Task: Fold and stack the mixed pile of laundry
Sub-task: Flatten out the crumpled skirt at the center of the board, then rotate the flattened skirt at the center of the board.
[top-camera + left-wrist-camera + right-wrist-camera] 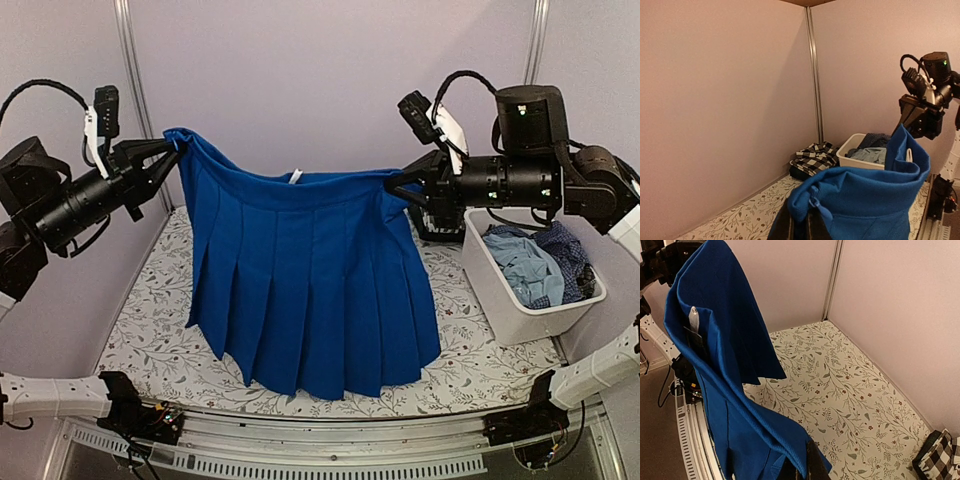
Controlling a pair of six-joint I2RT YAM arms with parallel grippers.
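Top external view is showing a royal blue skirt [310, 290], pleated, hanging spread out in the air between the two arms, above the middle of the desk [150, 330]. Its waistband is stretching across with a slight sag, and its hem is reaching down to the leaf-patterned cover [470, 370] near the front edge. A small white tag [296, 176] is sticking up at the middle of the waistband.

The left jaws are clamping the waistband's left corner and the right jaws are clamping its right corner, both pairs pressing together on the cloth. The left arm [80, 200] is reaching in from the left side and the right arm [520, 180] from the right.

Below the right arm, a white tub [520, 310] is sitting on the desk's right side, holding a pale blue garment [525, 268] and a dark blue checked garment [572, 250]. Left wrist view is showing a black-and-white plaid garment [815, 156] lying on the desk by the back wall, just beside the tub.
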